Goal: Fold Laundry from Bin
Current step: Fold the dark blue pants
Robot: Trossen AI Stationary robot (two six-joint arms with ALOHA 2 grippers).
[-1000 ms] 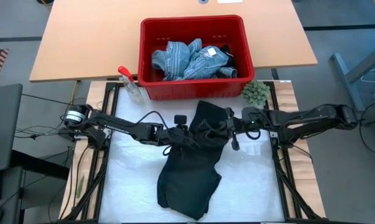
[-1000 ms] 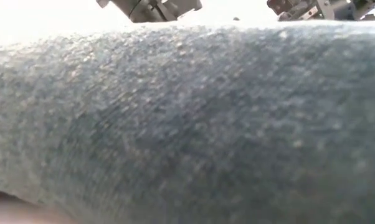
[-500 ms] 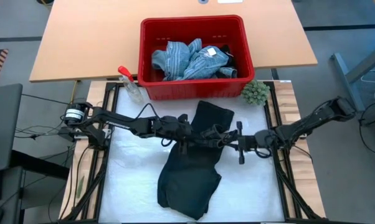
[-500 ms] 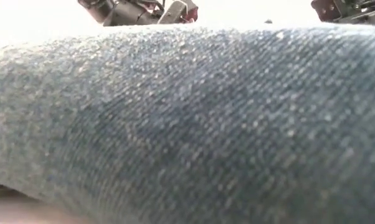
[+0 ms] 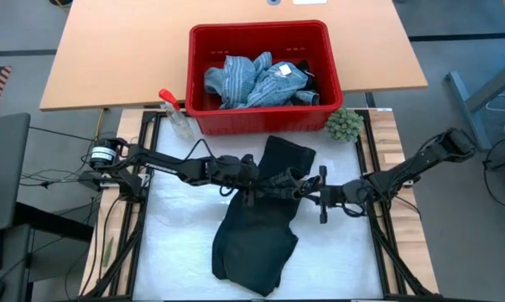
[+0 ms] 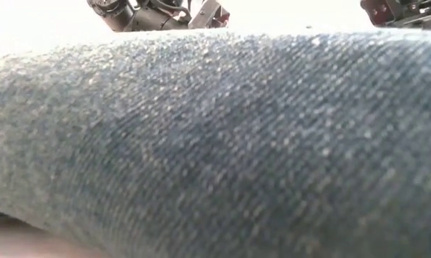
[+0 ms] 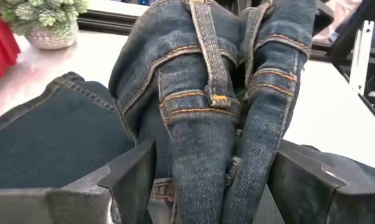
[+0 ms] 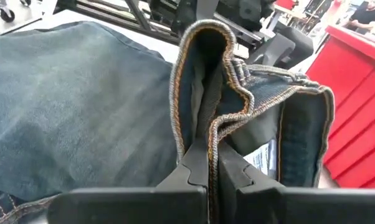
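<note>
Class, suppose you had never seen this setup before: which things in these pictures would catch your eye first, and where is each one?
First, the dark denim jeans sprawled across the white mat between the two arms. The right gripper is pinched shut on their waistband, while the left gripper straddles the bunched denim with open jaws. Behind them, the bright red bin on the wooden table holds a blue-white striped shirt.

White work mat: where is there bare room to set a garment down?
Bare mat lies left of the dark jeans, below the left arm, and right of them at, below the right arm. Crowded: mid-mat, where both grippers meet on the jeans.
</note>
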